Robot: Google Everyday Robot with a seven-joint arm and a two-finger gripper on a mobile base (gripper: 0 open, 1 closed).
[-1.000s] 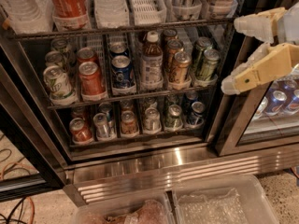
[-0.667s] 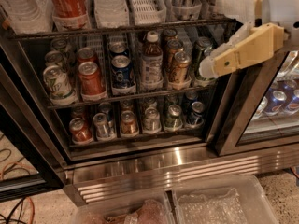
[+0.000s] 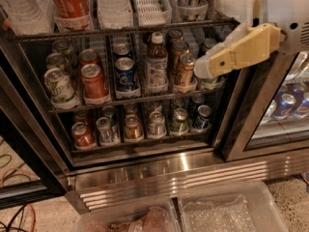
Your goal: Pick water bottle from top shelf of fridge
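Approach step. Hand point(image 3: 212, 62) at right side of fridge point(image 3: 193, 173), just below top shelf point(image 3: 145, 29); open. Water bottle point(image 3: 21, 11) upright at shelf's far left, well apart. Next: raise, traverse left, align.

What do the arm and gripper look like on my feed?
The gripper, upper right in front of the fridge, is a tan tapered block with a pale grey rounded tip; smooth white arm casing behind it. No cables show on the arm.

The top edge crops the large clear ribbed plastic water bottle point(image 3: 21, 8) (far left); the cream-and-white end effector point(image 3: 202, 67), at right, partly covers middle-rack cans point(image 3: 208, 46).
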